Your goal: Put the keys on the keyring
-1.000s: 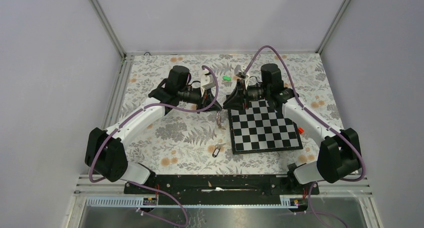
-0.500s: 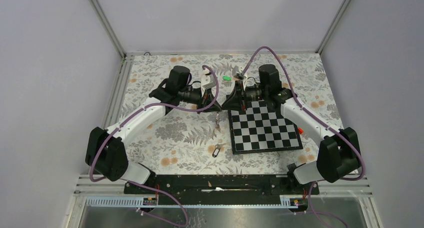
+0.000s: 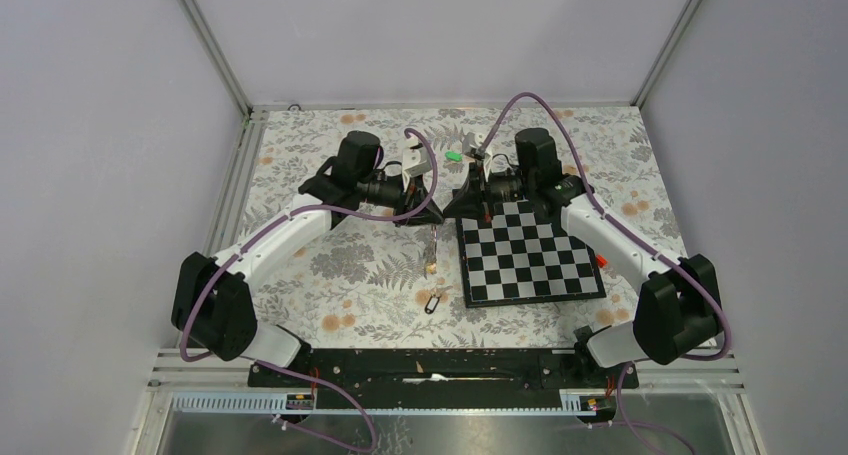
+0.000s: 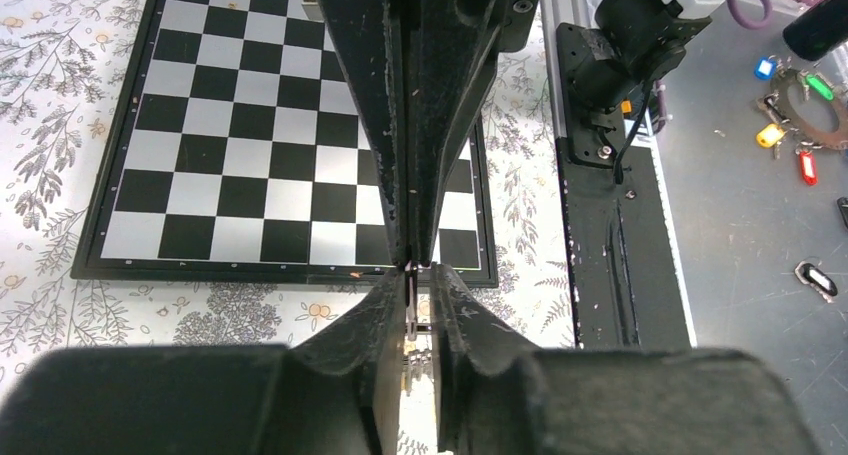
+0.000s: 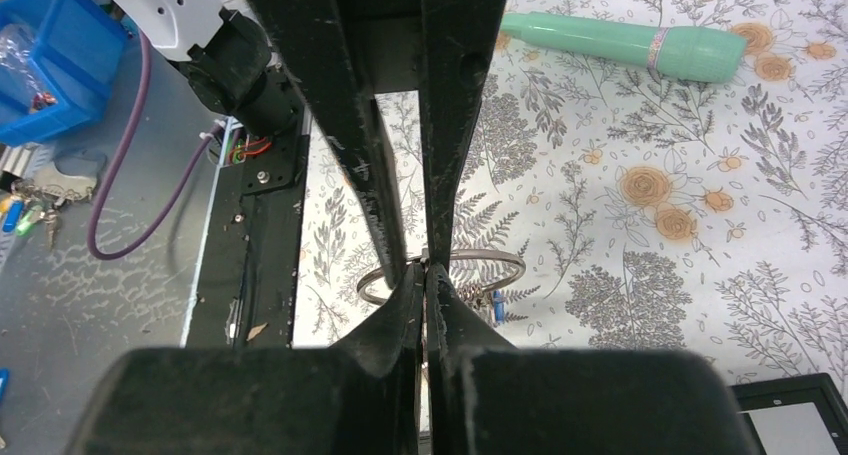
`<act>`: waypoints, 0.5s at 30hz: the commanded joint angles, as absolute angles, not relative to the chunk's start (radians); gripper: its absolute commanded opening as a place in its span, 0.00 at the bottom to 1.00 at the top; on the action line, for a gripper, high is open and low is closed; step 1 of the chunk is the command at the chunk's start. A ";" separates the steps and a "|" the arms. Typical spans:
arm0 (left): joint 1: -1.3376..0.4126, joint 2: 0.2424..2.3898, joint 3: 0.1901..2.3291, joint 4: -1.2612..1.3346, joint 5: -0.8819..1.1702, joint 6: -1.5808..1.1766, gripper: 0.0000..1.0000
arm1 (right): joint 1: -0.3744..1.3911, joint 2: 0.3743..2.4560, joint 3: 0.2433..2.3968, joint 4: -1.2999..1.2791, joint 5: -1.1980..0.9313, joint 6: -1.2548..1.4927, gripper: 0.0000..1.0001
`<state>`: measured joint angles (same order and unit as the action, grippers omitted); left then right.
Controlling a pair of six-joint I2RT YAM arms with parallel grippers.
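Since a second ago the right arm's upper joint has edged a little toward 9 o'clock in the overhead view, and the bunch dangling between the arms now hangs slightly lower and more toward 7 o'clock. The left arm, both loose keys and the board lie as they did. The keyring (image 3: 433,250) is off the table (image 3: 350,275), hanging in the air where the two grippers meet tip to tip. The left gripper (image 4: 411,280) has its jaws drawn in to a narrow slit, pinching a thin strip of metal that looks like the ring seen edge-on. The right gripper (image 5: 424,275) has its jaws pressed together right where the silvery loop crosses them, and a bit of blue shows on the loop at 4 o'clock from the tips. The green key (image 3: 452,156) lies on the table at 12 o'clock from that meeting point, well apart from the ring. The black key (image 3: 432,302) lies at 6 o'clock, near the board's corner. The chessboard (image 3: 530,255) sits at 4 o'clock. A teal stick (image 5: 620,43) lies on the flowered cloth. Off the table, at 10 o'clock in the right wrist view, a blue bin (image 5: 40,85) holds something in clear wrapping that is too small to make out.
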<state>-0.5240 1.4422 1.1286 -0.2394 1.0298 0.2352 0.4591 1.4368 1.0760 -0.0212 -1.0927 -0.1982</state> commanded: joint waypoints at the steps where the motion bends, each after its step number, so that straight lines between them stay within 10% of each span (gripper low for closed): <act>1: -0.524 1.431 1.142 -0.194 1.089 0.268 0.22 | 0.471 1.406 1.139 -0.099 -1.033 -0.275 0.00; 15: -0.480 1.446 1.156 -0.252 1.092 0.386 0.49 | 0.472 1.379 1.174 -0.161 -1.002 -0.304 0.00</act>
